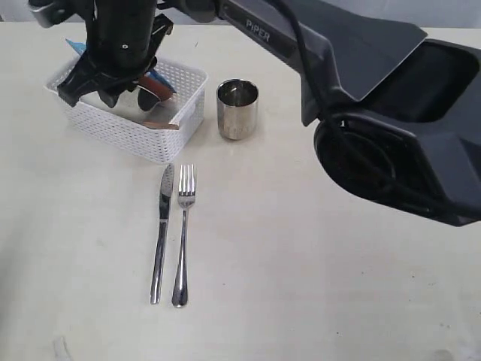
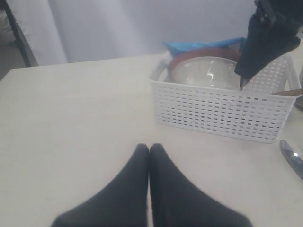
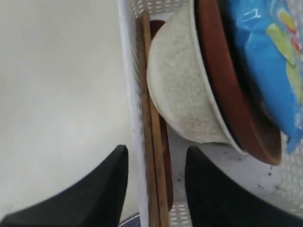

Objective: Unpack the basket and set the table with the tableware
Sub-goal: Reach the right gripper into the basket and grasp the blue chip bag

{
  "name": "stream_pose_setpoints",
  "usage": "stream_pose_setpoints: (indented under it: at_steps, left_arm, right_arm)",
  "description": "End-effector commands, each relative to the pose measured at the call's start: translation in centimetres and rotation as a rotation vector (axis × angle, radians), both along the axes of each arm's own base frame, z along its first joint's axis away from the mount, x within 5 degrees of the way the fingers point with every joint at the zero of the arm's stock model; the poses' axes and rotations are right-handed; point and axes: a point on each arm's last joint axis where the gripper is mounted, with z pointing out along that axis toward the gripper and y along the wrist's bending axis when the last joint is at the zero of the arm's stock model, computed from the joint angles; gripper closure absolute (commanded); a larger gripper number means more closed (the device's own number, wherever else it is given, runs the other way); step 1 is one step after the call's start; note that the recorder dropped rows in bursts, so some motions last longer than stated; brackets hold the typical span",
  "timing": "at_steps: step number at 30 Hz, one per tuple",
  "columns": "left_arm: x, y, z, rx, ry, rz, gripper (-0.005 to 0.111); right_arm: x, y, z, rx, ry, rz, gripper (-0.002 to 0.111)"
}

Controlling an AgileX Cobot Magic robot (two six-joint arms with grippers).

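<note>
The white basket (image 1: 161, 135) stands at the table's (image 1: 301, 263) far left. In it lie wooden chopsticks (image 3: 148, 113) along one wall, a dark red spoon (image 3: 164, 142) beside them, a pale bowl (image 3: 182, 80) on its side, and a brown-red plate (image 3: 227, 90) behind it. My right gripper (image 3: 156, 153) hangs open over that wall, one finger outside the basket, the other inside, with the chopsticks between them. It reaches across above the basket (image 1: 113, 86). A steel cup (image 1: 237, 109), knife (image 1: 161, 233) and fork (image 1: 183, 233) rest on the table. My left gripper (image 2: 149, 149) is shut and holds nothing, short of the basket (image 2: 222, 113).
A blue snack packet (image 3: 265, 56) leans behind the plate in the basket. The right arm's dark body (image 1: 391, 113) fills the upper right of the exterior view. The knife's tip (image 2: 293, 158) shows beside the basket in the left wrist view.
</note>
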Motion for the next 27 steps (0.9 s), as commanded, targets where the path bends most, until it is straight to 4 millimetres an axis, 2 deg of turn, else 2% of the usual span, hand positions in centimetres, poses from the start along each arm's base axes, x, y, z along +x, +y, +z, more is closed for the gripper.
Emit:
stream_pose_setpoints:
  at_steps: [1,2,7,9,11,13,16,18,22,27]
  left_arm:
    - [0.0,0.0,0.0,-0.001,-0.011,-0.005,0.106]
    - [0.0,0.0,0.0,-0.001,-0.011,-0.005,0.106]
    - [0.0,0.0,0.0,-0.001,-0.011,-0.005,0.106]
    - [0.0,0.0,0.0,-0.001,-0.011,-0.005,0.106]
    - [0.0,0.0,0.0,-0.001,-0.011,-0.005,0.106]
    - [0.0,0.0,0.0,-0.001,-0.011,-0.005,0.106]
    - [0.0,0.0,0.0,-0.001,-0.011,-0.005,0.106]
    - [0.0,0.0,0.0,-0.001,-0.011,-0.005,0.106]
    - [0.0,0.0,0.0,-0.001,-0.011,-0.005,0.106]
    - [0.0,0.0,0.0,-0.001,-0.011,-0.005,0.106]
  right_arm:
    - [-0.3,0.7,-2.0,-0.041,0.022,0.04,0.069]
    - [-0.5,1.0,-2.9,-0.055,0.032,0.048,0.069]
    - [-0.8,1.4,-3.9,-0.071,0.042,0.061,0.069]
    - [-1.0,1.8,-4.4,-0.062,0.05,0.038,0.073]
    - [-0.9,2.9,-4.8,0.002,-0.003,0.046,0.095]
    - [-1.0,3.4,-4.7,0.041,-0.019,0.035,0.109]
    - [-1.0,4.2,-4.5,0.148,0.013,-0.089,0.109]
    - [-0.7,4.2,-4.3,0.221,0.073,-0.237,0.109]
    - [-0.6,4.7,-3.9,0.359,0.212,-0.4,0.109]
    - [-1.2,6.2,-2.6,0.575,0.364,-0.42,0.108]
